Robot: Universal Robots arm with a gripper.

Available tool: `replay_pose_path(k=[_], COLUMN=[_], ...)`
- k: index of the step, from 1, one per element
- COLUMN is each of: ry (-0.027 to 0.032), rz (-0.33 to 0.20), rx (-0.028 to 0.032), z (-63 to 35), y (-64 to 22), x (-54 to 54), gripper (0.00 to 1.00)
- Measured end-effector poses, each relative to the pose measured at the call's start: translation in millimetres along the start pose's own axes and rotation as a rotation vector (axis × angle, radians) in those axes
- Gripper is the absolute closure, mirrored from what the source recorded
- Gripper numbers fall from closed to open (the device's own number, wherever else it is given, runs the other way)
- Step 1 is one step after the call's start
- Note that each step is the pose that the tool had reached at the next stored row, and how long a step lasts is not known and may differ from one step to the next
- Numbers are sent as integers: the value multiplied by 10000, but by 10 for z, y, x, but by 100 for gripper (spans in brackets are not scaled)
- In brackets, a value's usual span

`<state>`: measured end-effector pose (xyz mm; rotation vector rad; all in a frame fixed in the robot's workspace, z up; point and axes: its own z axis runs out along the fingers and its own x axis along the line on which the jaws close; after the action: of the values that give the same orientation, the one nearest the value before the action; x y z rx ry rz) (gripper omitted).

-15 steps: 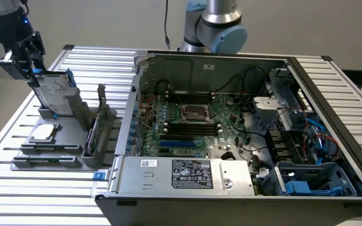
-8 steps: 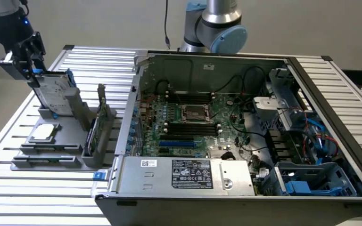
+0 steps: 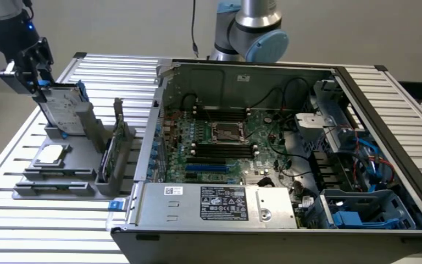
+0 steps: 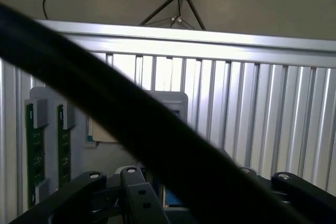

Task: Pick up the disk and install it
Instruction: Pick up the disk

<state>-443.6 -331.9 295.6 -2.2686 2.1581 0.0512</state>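
A plain pale grey wall [image 3: 123,27] rises behind the bench [image 3: 6,220], whose ribbed aluminium slats catch bright light. A black cable [image 3: 194,22] hangs down that wall behind the bench.

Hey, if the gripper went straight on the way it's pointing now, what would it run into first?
Most likely the disk, standing on edge in the grey holder directly below the gripper. Its top edge looks level with the gripper or just under it, though depth is hard to judge.
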Motion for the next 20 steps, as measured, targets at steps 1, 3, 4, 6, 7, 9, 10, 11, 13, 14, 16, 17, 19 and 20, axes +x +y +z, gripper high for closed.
replay_pose_path(k=[1,3,4,6,7,9,10,11,13,14,16,17,19,20], ry=[-2,-4,-5,-5,-5,-5,-5,-6,-5,-6,-5,-3,-20,-29], rz=[12,30,37,43,45,48,49,49,49,49,51,50,49,49], rx=[-2,-1,-1,-1,0,0,0,0,0,0,1,1,2,2], z=[2,10,14,19,21,23,23,23,23,23,23,23,23,23], y=[0,0,0,0,0,0,0,0,0,0,0,0,1,1], x=[1,2,2,2,2,2,2,2,2,2,3,6,16,21], gripper=[40,40,40,40,42,49,49,56,56,56,58,64,67,67])
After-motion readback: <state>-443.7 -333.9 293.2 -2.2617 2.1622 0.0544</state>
